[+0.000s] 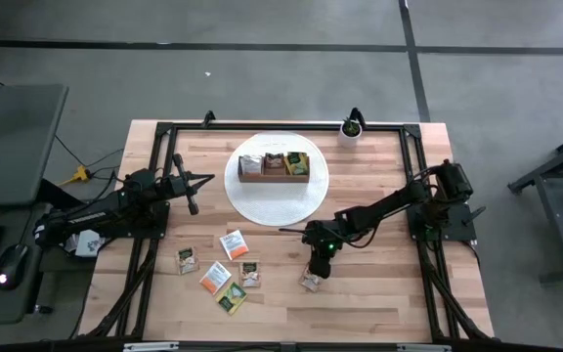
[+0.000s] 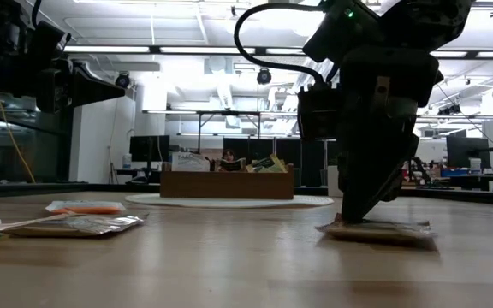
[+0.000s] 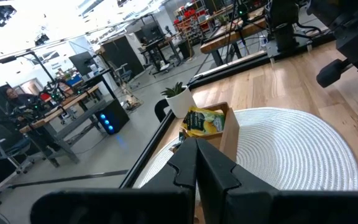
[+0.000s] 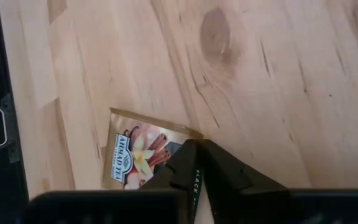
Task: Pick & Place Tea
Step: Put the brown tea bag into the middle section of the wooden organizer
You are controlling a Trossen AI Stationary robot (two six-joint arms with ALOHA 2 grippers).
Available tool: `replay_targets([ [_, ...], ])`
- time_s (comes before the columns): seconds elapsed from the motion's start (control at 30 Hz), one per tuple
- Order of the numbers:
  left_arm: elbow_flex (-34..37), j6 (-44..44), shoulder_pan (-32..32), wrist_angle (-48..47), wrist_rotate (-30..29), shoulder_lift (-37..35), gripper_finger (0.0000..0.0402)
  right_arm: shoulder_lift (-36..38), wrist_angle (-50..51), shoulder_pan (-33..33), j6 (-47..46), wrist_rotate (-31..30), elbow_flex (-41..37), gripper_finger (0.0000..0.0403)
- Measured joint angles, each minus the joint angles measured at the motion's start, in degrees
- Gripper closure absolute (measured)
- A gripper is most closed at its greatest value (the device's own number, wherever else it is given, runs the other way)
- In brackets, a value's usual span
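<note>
The right hand point(image 4: 194, 163) is pressing down with its fingers drawn nearly together on the edge of a tan tea sachet point(image 4: 135, 152), which is lying flat on the surface point(image 1: 379, 293) toward its near edge, right of the middle. The sachet is looking light, thin and limp, likely to slide or buckle, so pinching one raised edge is probably working better than a flat grab. Other sachets point(image 1: 218, 269) are lying loose nearer the left side, and the wooden box point(image 1: 275, 168) is sitting on the round white mat point(image 1: 277, 200) toward the far edge. The left hand point(image 1: 190, 198) is waiting shut above the left side.
</note>
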State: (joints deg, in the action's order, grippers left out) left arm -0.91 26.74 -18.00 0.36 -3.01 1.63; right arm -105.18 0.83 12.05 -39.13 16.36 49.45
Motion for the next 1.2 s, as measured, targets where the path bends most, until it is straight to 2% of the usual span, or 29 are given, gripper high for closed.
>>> replay_targets([
  [0.1, 0.0, 0.0, 0.0, 0.0, 0.0, 0.0, 0.0401, 0.0, 0.1, 0.0, 0.3, 0.0, 0.0, 0.0398],
  [0.43, 0.0, 0.0, 0.0, 0.0, 0.0, 0.0, 0.0401, 0.4, 0.1, 0.0, 0.5, 0.0, 0.0, 0.0402],
  [0.63, 0.0, 0.0, 0.0, 0.0, 0.0, 0.0, 0.0401, 0.6, 3.7, 0.0, 2.8, -1.1, 2.5, 0.0402],
  [1.0, 0.0, 0.0, 0.0, 0.0, 0.0, 0.0, 0.0401, 0.7, 19.0, -0.6, 14.3, -6.2, 14.6, 0.0403],
  [1.2, 0.0, 0.0, 0.0, 0.0, 0.0, 0.0, 0.0401, 0.8, 31.5, -2.0, 21.9, -11.4, 24.2, 0.0403],
])
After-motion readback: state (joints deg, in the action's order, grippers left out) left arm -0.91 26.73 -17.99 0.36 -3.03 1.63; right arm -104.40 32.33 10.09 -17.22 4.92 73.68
